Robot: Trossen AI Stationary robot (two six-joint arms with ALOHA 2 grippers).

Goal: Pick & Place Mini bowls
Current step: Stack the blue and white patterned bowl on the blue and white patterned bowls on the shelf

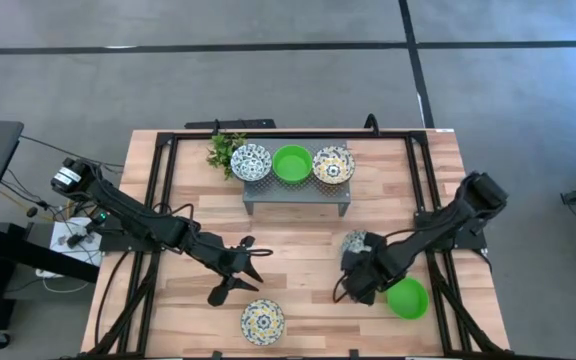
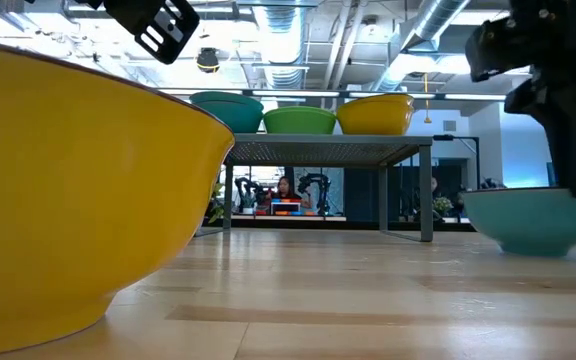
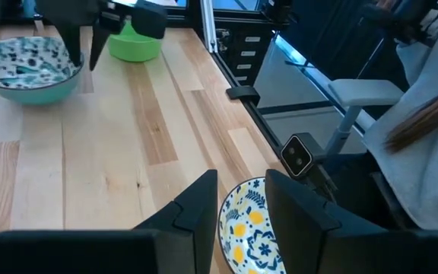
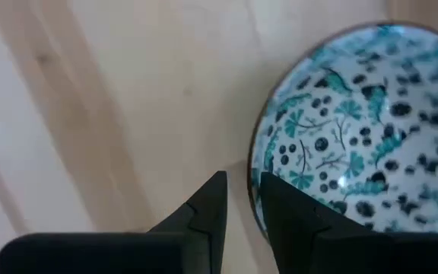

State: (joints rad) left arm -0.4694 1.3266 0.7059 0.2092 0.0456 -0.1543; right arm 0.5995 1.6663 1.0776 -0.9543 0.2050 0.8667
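My right gripper [image 1: 360, 272] [image 4: 242, 179] is open and low over the teal-patterned white bowl [image 1: 355, 241] [image 4: 356, 129], which rests on its base on the table [image 2: 528, 215]. Its fingers stand on either side of the bowl's near rim. A plain green bowl [image 1: 407, 298] sits just right of it. My left gripper [image 1: 251, 270] [image 3: 242, 190] is open and hovers above the table, just above and behind the yellow-flowered bowl [image 1: 262, 321] [image 3: 249, 228]. Three more bowls stand on the grey stand: blue-patterned [image 1: 251, 161], green [image 1: 291, 163] and yellow-patterned [image 1: 333, 165]. My right gripper straddles the teal-patterned bowl's rim [image 4: 254, 190] from above, one finger over the inside and one outside. Bare table shows between the outer finger [image 4: 211, 205] and the rim. I cannot tell whether either finger touches it. The bowl sits level on the table.
The grey perforated stand [image 1: 296, 195] stands at the table's far middle, with a green plant sprig [image 1: 225, 150] at its left end. Black frame rails [image 1: 158, 200] run along both table sides. Bare wood lies between the two grippers. A person sits in the room beyond [image 2: 285, 190].
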